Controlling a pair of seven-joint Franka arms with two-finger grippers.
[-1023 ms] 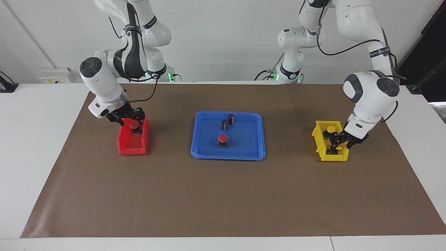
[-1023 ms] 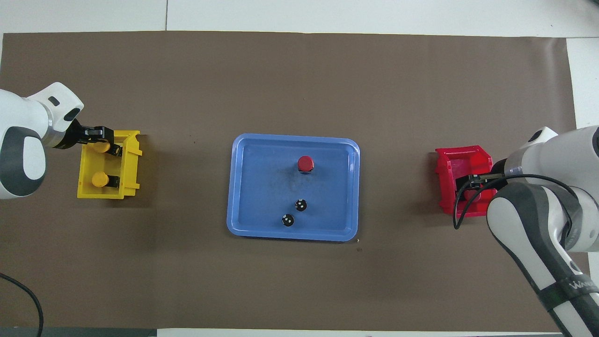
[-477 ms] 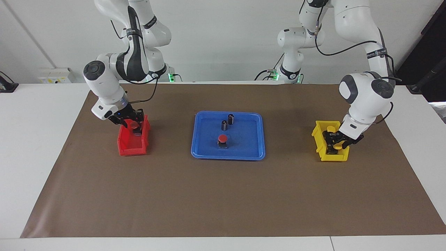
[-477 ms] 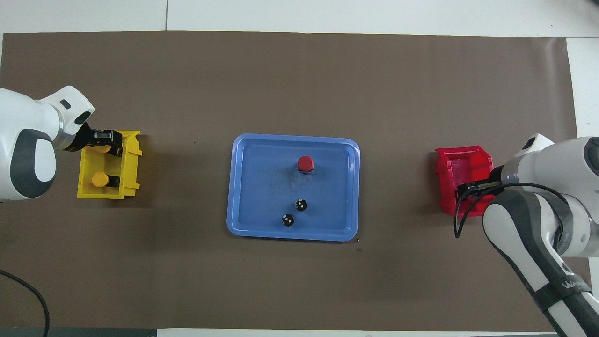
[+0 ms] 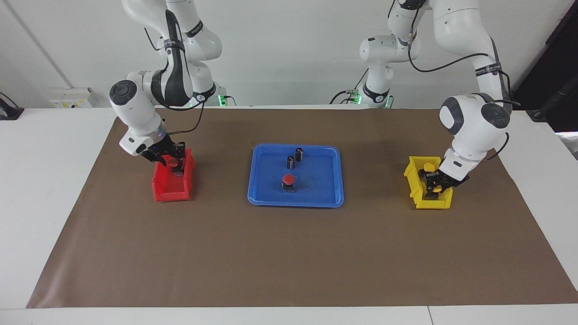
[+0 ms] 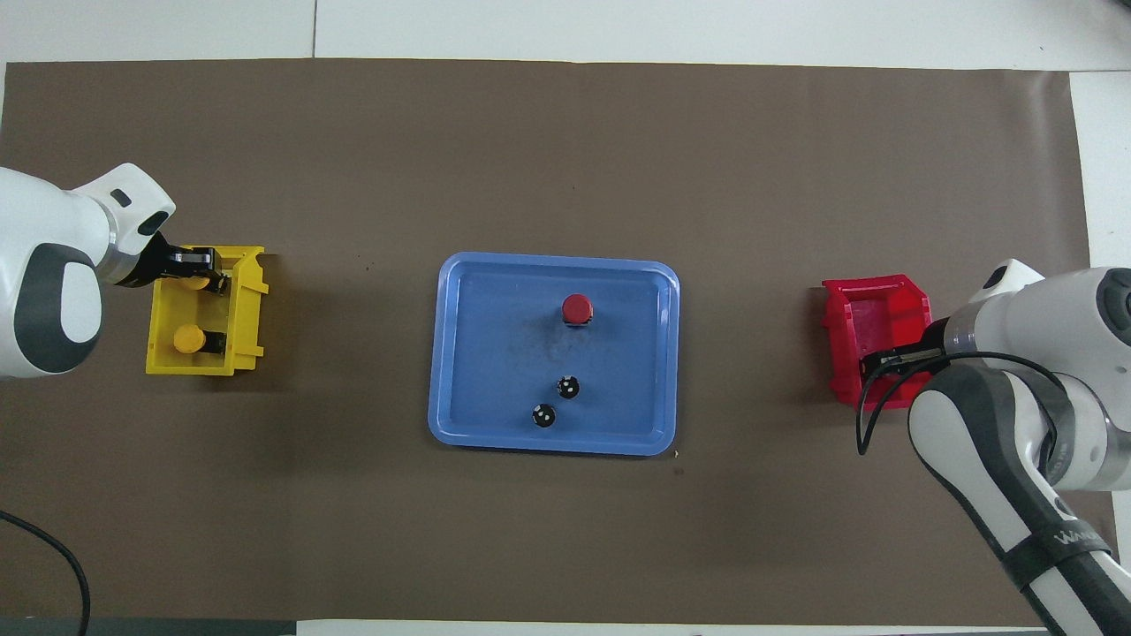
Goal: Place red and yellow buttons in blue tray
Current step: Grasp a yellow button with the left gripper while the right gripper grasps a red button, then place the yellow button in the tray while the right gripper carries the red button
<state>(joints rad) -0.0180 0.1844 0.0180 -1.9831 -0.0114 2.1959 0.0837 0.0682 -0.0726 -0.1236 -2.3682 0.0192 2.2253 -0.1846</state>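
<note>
The right gripper (image 5: 172, 159) is down in the red bin (image 5: 174, 182), at the end of the bin nearer the robots, and its fingers are still closing on a red button (image 5: 171, 161); the round cap shows between them in the facing view. In the overhead view the wrist covers that button.

The left gripper (image 5: 434, 182) is down in the yellow bin (image 5: 428, 188), at the end of the bin farther from the robots. Its fingers close around a yellow button (image 5: 435, 188), whose cap shows between them in the overhead view (image 6: 196, 283). Just beside this gripper, in the same bin and nearer the robots, stands a 2nd yellow button (image 5: 429, 167), untouched.

Well apart from both grippers, between the 2 bins, the blue tray (image 5: 260, 189) lies on the brown mat (image 5: 289, 253). In it 1 red button (image 5: 288, 181) stands upright, at the part of the tray farther from the robots. Nearer the robots in the same tray stand 2 dark cylinders (image 5: 295, 158), close together but not touching. So 1 of the 4 buttons is in the tray, 2 sit between gripper fingers inside their bins, and 1 rests loose in the yellow bin.
</note>
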